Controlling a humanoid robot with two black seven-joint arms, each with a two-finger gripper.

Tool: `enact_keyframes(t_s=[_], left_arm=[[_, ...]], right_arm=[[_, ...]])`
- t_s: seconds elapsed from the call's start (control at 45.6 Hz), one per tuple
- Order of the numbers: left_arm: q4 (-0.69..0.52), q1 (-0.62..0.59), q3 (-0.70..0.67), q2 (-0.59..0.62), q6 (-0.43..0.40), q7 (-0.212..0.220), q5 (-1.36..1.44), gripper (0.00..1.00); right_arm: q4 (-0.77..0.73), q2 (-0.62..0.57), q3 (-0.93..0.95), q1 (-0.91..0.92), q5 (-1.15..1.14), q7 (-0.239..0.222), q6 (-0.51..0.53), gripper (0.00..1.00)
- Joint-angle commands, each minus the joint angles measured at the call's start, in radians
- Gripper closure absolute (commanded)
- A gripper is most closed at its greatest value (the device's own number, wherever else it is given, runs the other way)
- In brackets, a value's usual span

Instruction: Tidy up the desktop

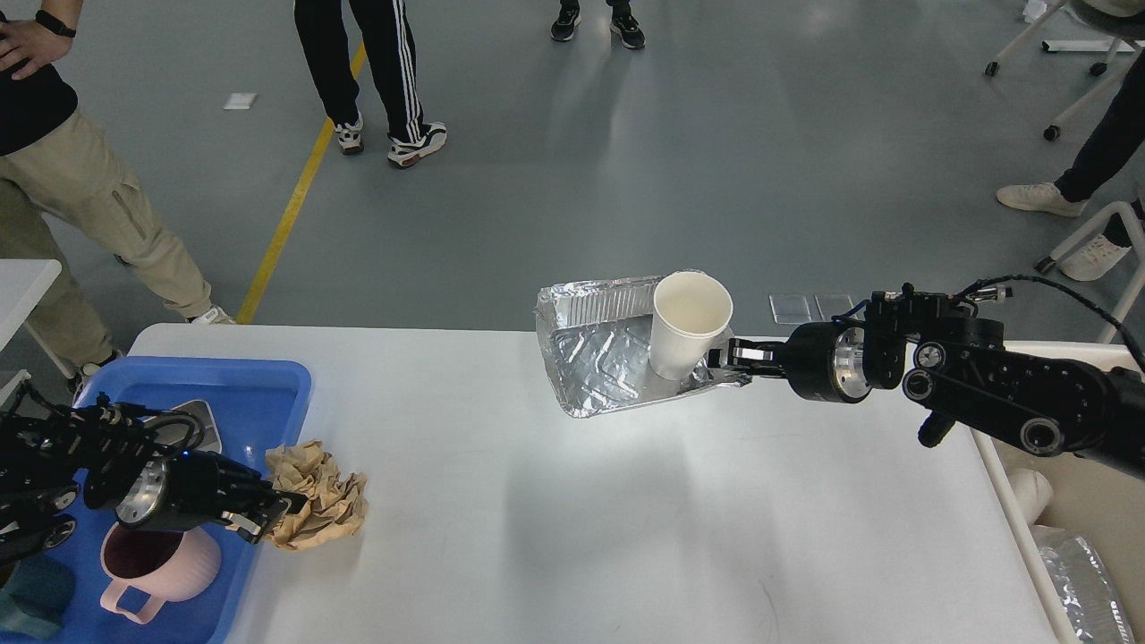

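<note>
Ideally, the right hand (726, 358), clamped on the foil tray (608, 362), kept it level so the paper cup (684, 324) stayed upright.

One foil tray (608, 362), one paper cup (687, 324), one crumpled paper (315, 492), one pink mug (161, 572).

desktop (581, 519) centre open; foil tray (608, 367) far edge, crumpled paper (315, 496) left.
</note>
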Motion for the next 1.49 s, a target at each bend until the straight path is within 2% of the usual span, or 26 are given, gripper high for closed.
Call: enact_keyframes(t_s=[0.0,0.351,0.482,0.57,0.701,0.833,1.03,1.227,1.359,1.468], left_arm=[[-0.069,0.004,-0.039,0.083,0.002,-0.011,-0.004,0.99],[-0.347,0.012,-0.190,0.358,-0.001,-0.013,-0.092,0.98],[-0.385,0.011,-0.233,0.439,-0.001,-0.022,-0.102,0.98],[-0.402,0.011,-0.261,0.474,-0.002,-0.044,-0.135,0.97],[-0.416,0.008,-0.327,0.507,-0.009,-0.047,-0.190,0.97],[-0.421,0.001,-0.430,0.510,-0.030,-0.048,-0.237,0.97],[-0.419,-0.003,-0.640,0.490,-0.176,-0.038,-0.261,0.96],[-0.412,-0.012,-0.822,0.375,-0.318,-0.024,-0.261,0.96],[-0.401,-0.089,-0.835,0.303,-0.378,0.010,-0.257,0.95],[-0.386,-0.144,-0.830,0.219,-0.421,0.016,-0.239,0.95]], right_arm=[[0.000,0.000,-0.001,-0.003,0.000,0.000,0.000,1.00],[-0.001,0.008,-0.001,-0.008,-0.002,0.000,0.000,1.00],[-0.001,0.008,-0.003,-0.008,-0.002,0.000,0.000,1.00],[-0.001,0.008,-0.005,-0.008,-0.002,0.000,0.000,1.00],[-0.001,0.006,-0.006,-0.009,-0.002,0.000,0.000,1.00],[-0.001,0.005,-0.006,-0.009,-0.002,0.000,0.000,1.00],[-0.001,0.005,-0.008,-0.009,-0.002,0.000,0.000,1.00],[-0.001,0.012,-0.009,-0.009,-0.002,0.000,0.000,1.00],[0.000,0.012,-0.008,-0.009,-0.002,0.000,0.000,1.00],[0.000,0.012,-0.006,-0.008,-0.002,0.000,0.000,1.00]])
